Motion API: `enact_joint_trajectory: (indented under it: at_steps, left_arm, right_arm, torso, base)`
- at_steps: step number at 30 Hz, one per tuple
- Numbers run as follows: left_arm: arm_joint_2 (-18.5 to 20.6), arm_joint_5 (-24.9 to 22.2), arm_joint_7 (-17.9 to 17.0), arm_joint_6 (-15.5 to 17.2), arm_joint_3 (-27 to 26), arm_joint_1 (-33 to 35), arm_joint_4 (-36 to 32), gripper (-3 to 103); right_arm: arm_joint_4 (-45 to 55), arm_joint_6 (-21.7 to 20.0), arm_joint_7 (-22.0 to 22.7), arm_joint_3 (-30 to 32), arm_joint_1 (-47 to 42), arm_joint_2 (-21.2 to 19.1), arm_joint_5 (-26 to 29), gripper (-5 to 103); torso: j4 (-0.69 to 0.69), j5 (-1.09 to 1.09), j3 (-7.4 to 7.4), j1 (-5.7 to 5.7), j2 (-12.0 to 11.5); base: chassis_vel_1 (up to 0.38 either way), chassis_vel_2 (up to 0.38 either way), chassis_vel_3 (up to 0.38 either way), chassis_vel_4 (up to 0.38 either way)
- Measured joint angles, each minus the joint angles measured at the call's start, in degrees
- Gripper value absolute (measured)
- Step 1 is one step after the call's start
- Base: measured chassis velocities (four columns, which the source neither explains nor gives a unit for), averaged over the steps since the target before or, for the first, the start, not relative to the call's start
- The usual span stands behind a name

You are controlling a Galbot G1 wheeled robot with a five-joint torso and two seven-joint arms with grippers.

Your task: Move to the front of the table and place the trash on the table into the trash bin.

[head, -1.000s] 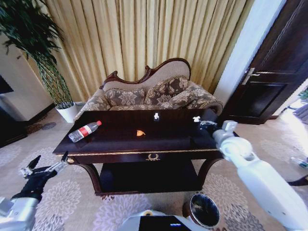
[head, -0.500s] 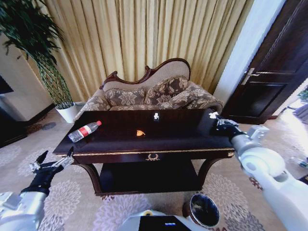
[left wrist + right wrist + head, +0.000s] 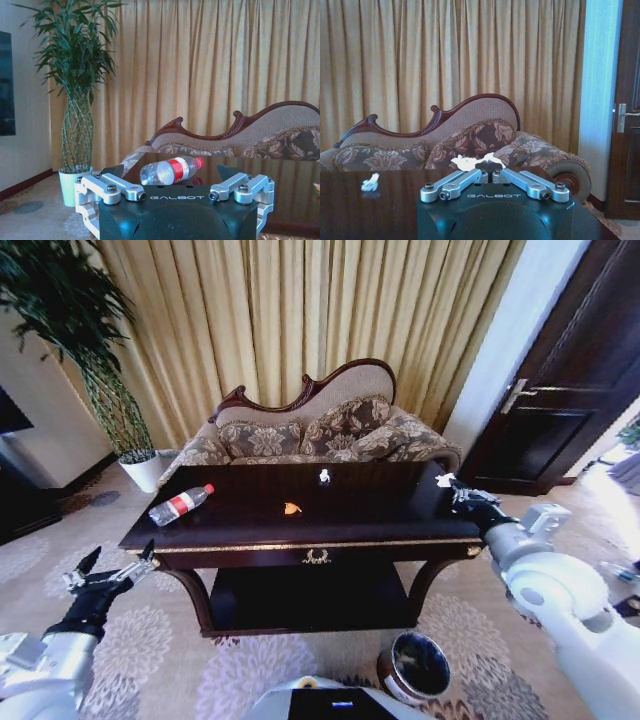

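The dark table (image 3: 250, 536) stands in front of me. On it lie a clear bottle (image 3: 180, 504) with a red label, an orange scrap (image 3: 291, 508) and a small white piece (image 3: 324, 477). My right gripper (image 3: 455, 490) hovers over the table's right end, shut on a crumpled white piece (image 3: 445, 480). The right wrist view shows that piece (image 3: 477, 162) pinched at the tips of the right gripper (image 3: 487, 167). My left gripper (image 3: 110, 573) is open, low beside the table's left end. In the left wrist view the bottle (image 3: 171, 170) lies beyond it. The trash bin (image 3: 418, 668) stands on the carpet at the lower right.
A patterned sofa (image 3: 310, 435) sits behind the table against gold curtains. A potted plant in a white pot (image 3: 140, 470) stands at the back left. A dark door (image 3: 570, 390) is at the right. Open carpet lies on both sides of the table.
My right gripper carried the white piece rightward from over the table top to its right end. My left gripper rose a little. The head camera shifted slightly.
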Motion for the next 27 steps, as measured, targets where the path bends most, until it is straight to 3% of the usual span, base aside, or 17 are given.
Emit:
enact_joint_trajectory:
  at_steps: [10,18,22,27]
  left_arm:
    - [-0.5,0.4,0.0,0.0,0.2,0.4,0.0,100]
    - [-0.7,0.6,0.0,0.0,0.5,0.8,0.0,100]
    - [-0.7,0.7,0.0,0.0,0.7,1.0,0.0,100]
    - [-0.6,0.7,0.0,0.0,0.6,1.6,0.0,100]
  right_arm:
    - [0.0,0.4,-0.4,-1.9,-0.9,1.3,-2.6,0]
    - [-2.0,-0.2,-4.5,-2.7,-6.1,5.8,-7.5,0]
    - [-7.5,-0.2,-7.6,-5.6,-8.7,9.4,-13.2,0]
    - [-16.2,1.8,-8.2,-10.9,-6.6,11.9,-17.9,0]
  torso:
    - [0.0,-0.01,-0.01,-0.01,0.0]
    - [-0.01,-0.03,-0.04,-0.06,0.1]
    - [-0.02,-0.01,-0.01,-0.05,0.0]
    - [0.02,0.01,0.04,0.07,0.0]
  base:
    - [0.3,-0.289,-0.285,0.282]
    - [0.17,-0.172,-0.19,0.168]
    - [0.012,0.003,-0.017,0.016]
    - [-0.04,0.019,0.048,-0.028]
